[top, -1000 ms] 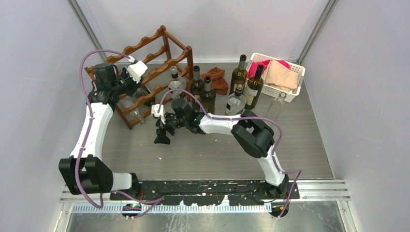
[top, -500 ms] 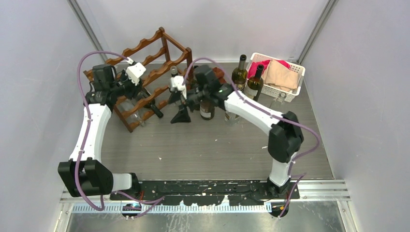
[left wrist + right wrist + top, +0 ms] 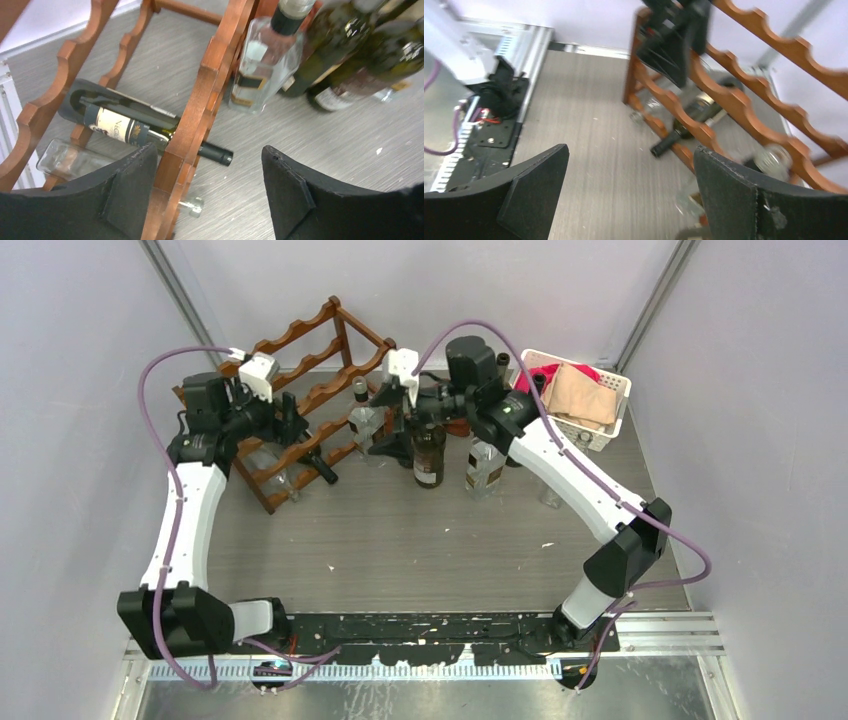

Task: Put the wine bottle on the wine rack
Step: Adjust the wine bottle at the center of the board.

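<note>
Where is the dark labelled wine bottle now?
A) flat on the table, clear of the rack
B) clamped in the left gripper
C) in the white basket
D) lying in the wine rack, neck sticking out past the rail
D: in the left wrist view the wine bottle lies in the wine rack, its neck poking out past the rail, and the left gripper is open and holds nothing.

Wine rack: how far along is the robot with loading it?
Done: a dark green glass wine bottle with a cream label lies in the lowest tier of the reddish-brown wooden wine rack, beside a clear glass bottle. In hand: nothing; the left tool and right tool are both open and empty. Left: possibly the upright bottles on the grey table.
</note>
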Motion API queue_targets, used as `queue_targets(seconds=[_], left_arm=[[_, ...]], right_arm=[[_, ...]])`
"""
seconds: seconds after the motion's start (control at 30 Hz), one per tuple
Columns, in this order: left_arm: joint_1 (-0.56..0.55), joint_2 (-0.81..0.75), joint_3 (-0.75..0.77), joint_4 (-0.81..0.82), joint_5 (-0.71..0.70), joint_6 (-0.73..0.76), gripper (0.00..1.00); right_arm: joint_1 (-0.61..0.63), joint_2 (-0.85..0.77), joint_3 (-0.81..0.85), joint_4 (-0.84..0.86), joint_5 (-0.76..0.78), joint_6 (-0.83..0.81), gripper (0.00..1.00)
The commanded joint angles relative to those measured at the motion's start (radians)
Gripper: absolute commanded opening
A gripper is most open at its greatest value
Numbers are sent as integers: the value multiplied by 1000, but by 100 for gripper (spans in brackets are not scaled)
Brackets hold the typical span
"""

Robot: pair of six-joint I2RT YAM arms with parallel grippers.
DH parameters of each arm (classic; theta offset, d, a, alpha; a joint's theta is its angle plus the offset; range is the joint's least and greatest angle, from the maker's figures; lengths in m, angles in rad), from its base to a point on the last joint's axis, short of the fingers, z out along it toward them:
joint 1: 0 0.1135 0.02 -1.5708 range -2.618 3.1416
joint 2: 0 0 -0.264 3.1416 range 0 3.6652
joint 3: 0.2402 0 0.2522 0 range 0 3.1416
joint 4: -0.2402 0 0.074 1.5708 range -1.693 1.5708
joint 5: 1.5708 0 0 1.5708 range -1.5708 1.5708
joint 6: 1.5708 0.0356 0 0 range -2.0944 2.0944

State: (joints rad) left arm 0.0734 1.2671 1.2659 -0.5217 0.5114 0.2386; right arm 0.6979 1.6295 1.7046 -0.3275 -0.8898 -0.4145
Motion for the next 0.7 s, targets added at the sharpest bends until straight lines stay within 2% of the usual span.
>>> queue_targets(seconds=[0.0, 0.17, 0.33, 0.5, 0.67], left_arm=[[3, -132, 18, 128, 17, -224, 79], [2, -256, -51, 249, -65, -433, 92], [2, -309, -131, 401, -44, -661, 90], [2, -291, -157, 530, 5, -798, 87], [2, -255, -160, 600, 58, -899, 85]], right_arm=[[-65, -43, 92, -92, 182, 68, 100], [-118, -51, 161, -216, 398, 102, 100], [-147, -21, 230, -346, 591, 94, 99], [-155, 48, 298, -446, 658, 100, 94], [-157, 116, 359, -516, 642, 105, 85]])
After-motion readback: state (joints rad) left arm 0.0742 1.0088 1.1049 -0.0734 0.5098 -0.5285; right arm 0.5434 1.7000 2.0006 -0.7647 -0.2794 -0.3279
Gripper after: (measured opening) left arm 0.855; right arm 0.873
